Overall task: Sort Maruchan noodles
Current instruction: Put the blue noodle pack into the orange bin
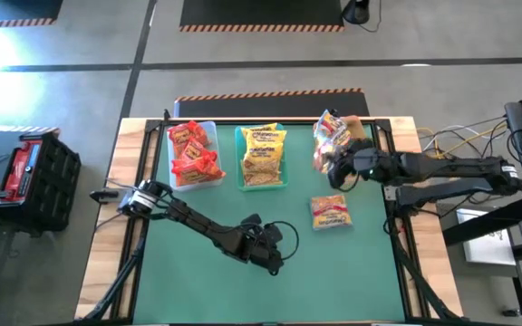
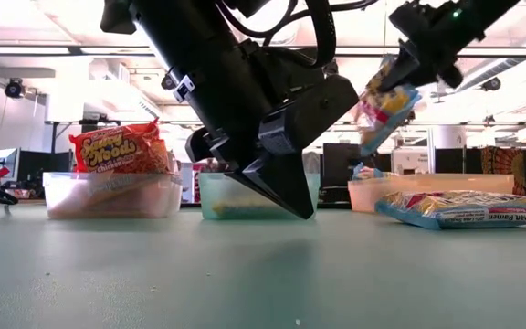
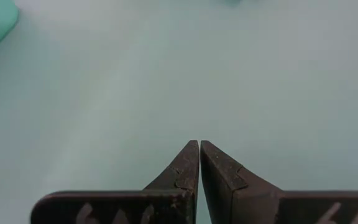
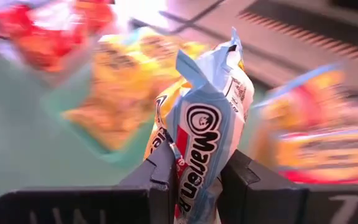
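Green table mat [image 1: 352,281], three bins along far edge. Your right gripper [image 1: 333,170] clamps crinkly yellow-pink ramen packet [image 4: 204,124], long axis upright, just above, probably, tan bin [image 1: 376,129]. Left gripper [image 1: 275,263] pinched empty mid-table. Last flat yellow-pink packet [image 1: 331,214] lies nearer right arm.

Blurred and hidden bits

My left arm [image 2: 245,100] partly hides the teal bin [image 2: 210,196] in the low view; bins behind my held packet [image 4: 201,143] blur.

Bright overhead light glares on the floor [image 1: 25,36]; right wrist background blurs.
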